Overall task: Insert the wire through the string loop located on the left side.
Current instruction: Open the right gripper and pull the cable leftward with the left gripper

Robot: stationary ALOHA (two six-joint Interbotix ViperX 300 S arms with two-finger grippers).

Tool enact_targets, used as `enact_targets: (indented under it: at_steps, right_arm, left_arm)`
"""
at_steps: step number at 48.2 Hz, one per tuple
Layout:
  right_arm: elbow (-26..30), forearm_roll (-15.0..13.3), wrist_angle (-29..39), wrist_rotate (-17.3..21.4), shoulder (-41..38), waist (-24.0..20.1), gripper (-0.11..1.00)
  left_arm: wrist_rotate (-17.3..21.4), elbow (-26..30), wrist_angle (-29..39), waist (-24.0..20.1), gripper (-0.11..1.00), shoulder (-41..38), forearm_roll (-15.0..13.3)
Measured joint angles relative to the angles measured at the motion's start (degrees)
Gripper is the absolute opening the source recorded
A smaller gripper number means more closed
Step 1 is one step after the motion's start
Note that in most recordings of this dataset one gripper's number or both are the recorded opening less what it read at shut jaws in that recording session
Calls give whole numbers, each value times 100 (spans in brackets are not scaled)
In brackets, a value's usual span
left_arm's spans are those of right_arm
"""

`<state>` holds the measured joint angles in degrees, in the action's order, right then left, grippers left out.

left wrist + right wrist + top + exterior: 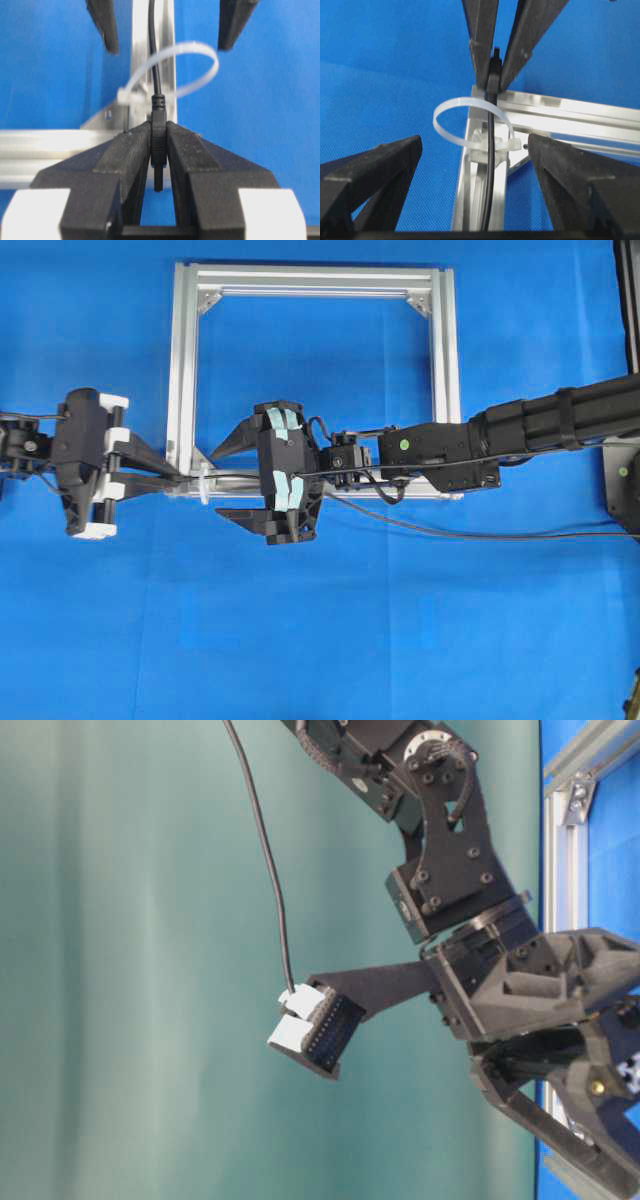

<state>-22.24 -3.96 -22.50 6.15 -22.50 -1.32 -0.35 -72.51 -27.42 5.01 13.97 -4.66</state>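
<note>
Black wire (154, 60) ran through the string loop (200, 65) at the silver frame (184, 370) corner, its plug pinched by the left gripper (159, 145); right gripper (235, 478) gaped wide, empty, beside the loop.

black wire (154, 60) threaded through white string loop (192, 62)

My left tool (159, 145) has matt black plastic fingers (125, 150) with a grainy, rough face and white blocks behind. The wire (152, 50) looks like smooth black rubbery sheathing, its plug ribbed and dull. The string loop (200, 55) is thin, translucent white plastic, slightly glossy. The frame (185, 370) is brushed silver metal with a soft sheen. The desk (400, 640) wears a blue cover, finely textured and matt. My right tool (475, 165) is the same coarse black plastic.
</note>
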Motion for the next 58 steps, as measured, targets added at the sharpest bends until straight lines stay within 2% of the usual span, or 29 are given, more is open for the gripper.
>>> enact_targets:
  at_steps: [9,21,31,58]
  right_arm:
    - [0,0,-9,0,0,0,95]
    - [0,9,-9,0,0,0,95]
    - [0,9,-9,0,0,0,95]
    - [0,9,-9,0,0,0,95]
  left_arm:
    - [-62,-255,870,-9,9,896,0]
    - [-70,-694,2021,-9,9,2479,0]
    - [-88,-765,2742,-9,9,3410,0]
    - [-88,-756,2637,0,9,2883,0]
